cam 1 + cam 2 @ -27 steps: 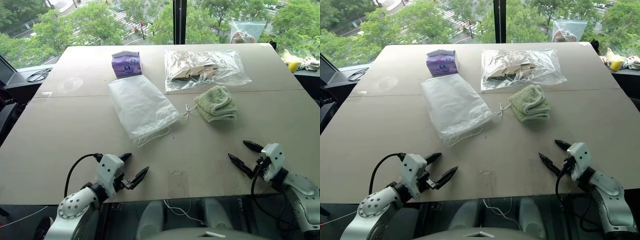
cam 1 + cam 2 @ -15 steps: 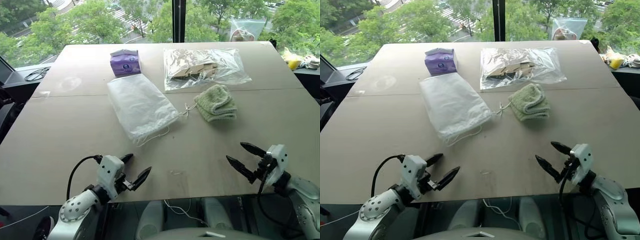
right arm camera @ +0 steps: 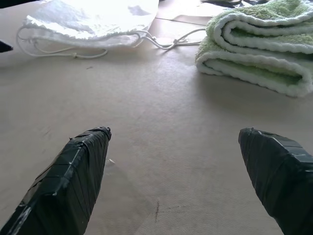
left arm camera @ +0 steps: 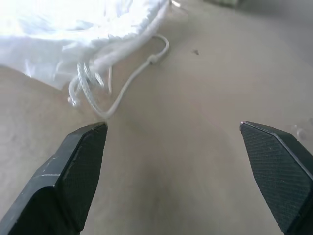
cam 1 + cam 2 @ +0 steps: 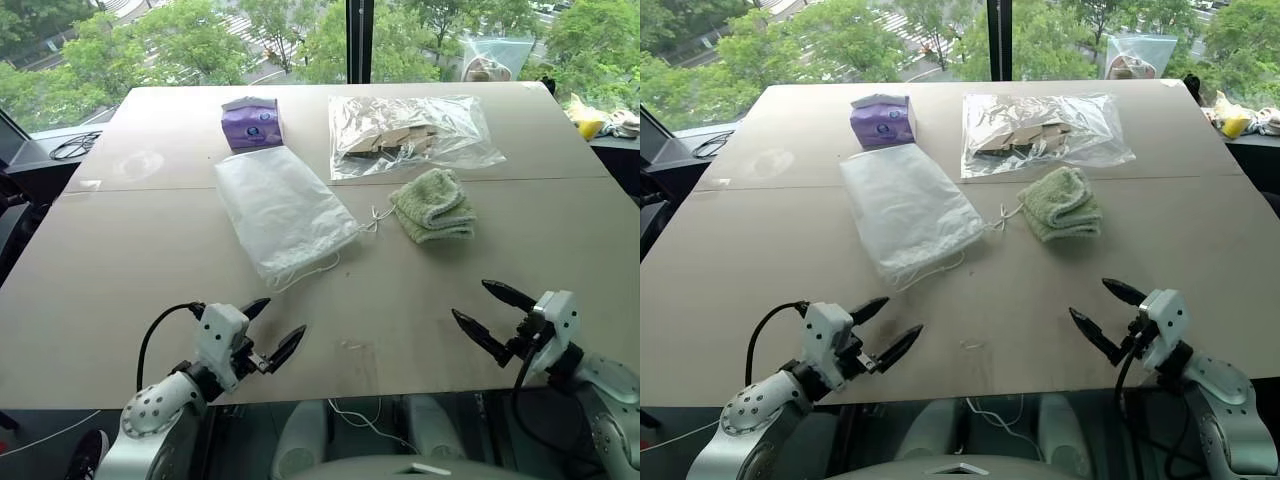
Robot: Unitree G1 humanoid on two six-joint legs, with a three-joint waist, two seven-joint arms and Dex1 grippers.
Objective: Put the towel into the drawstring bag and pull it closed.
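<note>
The pale green folded towel (image 5: 432,206) lies on the table right of centre. To its left the white drawstring bag (image 5: 280,208) lies flat, mouth and cord loops (image 4: 117,78) toward me, one cord reaching toward the towel. My left gripper (image 5: 270,328) hovers open over the near left edge, just short of the bag. My right gripper (image 5: 488,310) is open near the front right edge, empty, with the towel (image 3: 264,54) ahead of it.
A purple tissue pack (image 5: 252,123) sits behind the bag. A clear plastic bag with wooden pieces (image 5: 410,135) lies behind the towel. The tan table (image 5: 120,260) is bare toward me; windows stand beyond its far edge.
Both grippers stay open near the front edge; the left has edged slightly right, the right slightly higher. Bag and towel are unmoved.
</note>
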